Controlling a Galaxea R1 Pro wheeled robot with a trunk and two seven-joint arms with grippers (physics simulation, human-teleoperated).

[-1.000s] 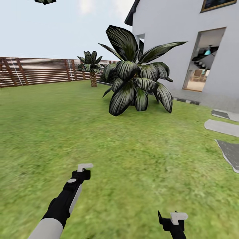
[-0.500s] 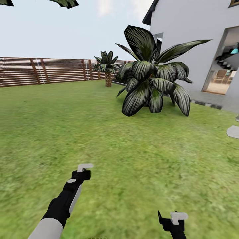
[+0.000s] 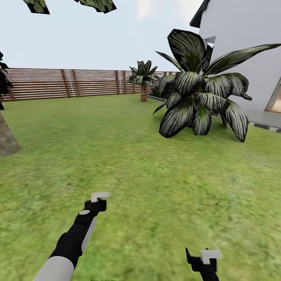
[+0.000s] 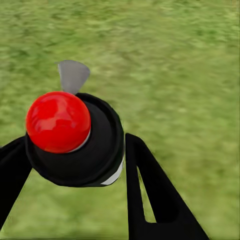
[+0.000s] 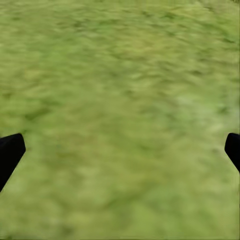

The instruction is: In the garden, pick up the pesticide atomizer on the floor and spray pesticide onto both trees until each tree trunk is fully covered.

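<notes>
Green lawn is spreading back to the fence, carrying a broad-leaved plant, a small palm and a pale tree trunk.

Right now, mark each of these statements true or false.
1. The left hand holds a black round-bodied atomizer with a red knob. True.
2. The right hand grips a bottle. False: its fingers are spread with green grass lawn between them.
3. A brown slatted wooden fence borders the lawn's far side. True.
4. The big dark striped-leaf plant stands at the head view's left. False: it is at the right, by the white house wall.
5. A pale grey-beige tree trunk base shows at the head view's left edge. True.
</notes>
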